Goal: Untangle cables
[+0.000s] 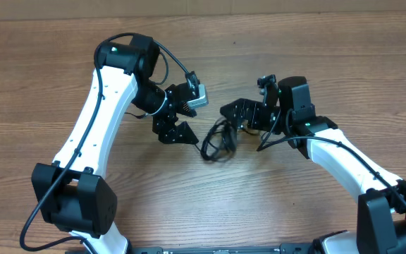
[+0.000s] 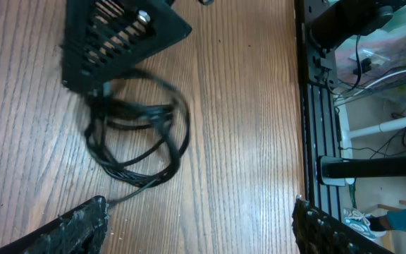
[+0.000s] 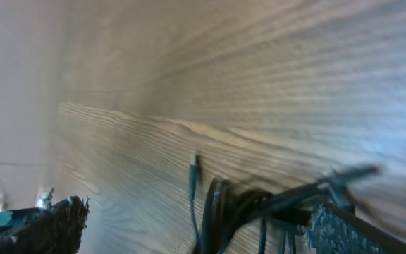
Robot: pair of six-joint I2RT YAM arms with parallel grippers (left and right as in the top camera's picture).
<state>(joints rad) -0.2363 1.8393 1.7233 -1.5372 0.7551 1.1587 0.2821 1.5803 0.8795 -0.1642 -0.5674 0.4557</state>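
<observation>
The cables (image 1: pixel 217 142) are thin black cords in one loose tangled coil on the wooden table between my two grippers. In the left wrist view the coil (image 2: pixel 138 134) lies ahead of my left gripper (image 2: pixel 199 227), which is open and empty; one strand runs back to its left fingertip. My left gripper (image 1: pixel 178 132) sits just left of the coil. My right gripper (image 1: pixel 232 111) is at the coil's upper right edge. In the blurred right wrist view the cords (image 3: pixel 249 208) lie between the open fingers of my right gripper (image 3: pixel 196 229), close to the right finger. A small plug (image 3: pixel 193 169) points up.
The wooden table (image 1: pixel 62 85) stretches all around the coil. In the left wrist view the table's edge, a black frame rail (image 2: pixel 309 106) and lab clutter beyond it are on the right.
</observation>
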